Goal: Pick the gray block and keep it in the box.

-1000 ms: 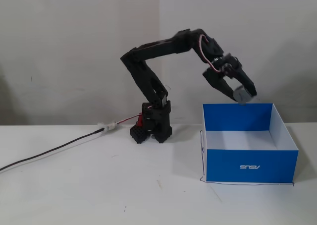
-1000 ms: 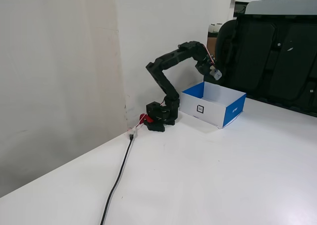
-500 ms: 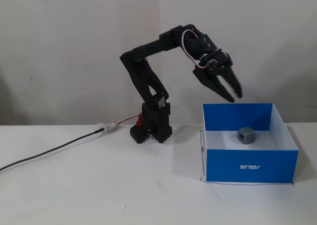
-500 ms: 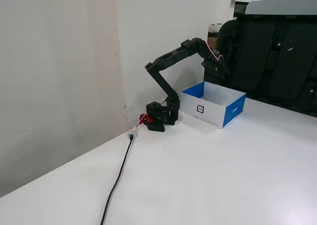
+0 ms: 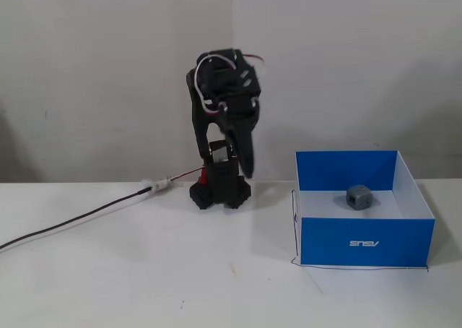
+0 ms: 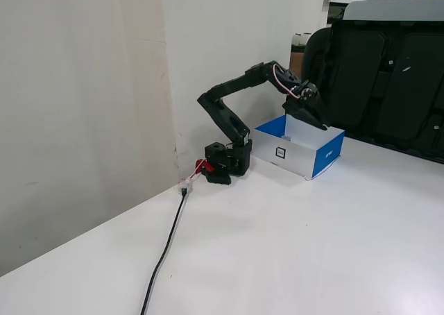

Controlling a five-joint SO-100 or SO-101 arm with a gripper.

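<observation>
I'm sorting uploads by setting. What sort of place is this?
Probably an office or home desk corner: a white table against plain white walls, black chairs behind it, and a small robot arm with its cable beside a blue box.

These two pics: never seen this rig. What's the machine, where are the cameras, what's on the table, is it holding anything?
It is a small black jointed robot arm bolted to a white table, with two fingers at its tip. One fixed view faces the arm head-on; the other looks from the side, along the table. On the table sits a square blue cardboard box with a white floor, open on top. A small gray cube with recessed faces already lies inside the box. A black cable runs to the arm's base. In the side view the gripper hangs above the box; it appears to hold nothing.
</observation>
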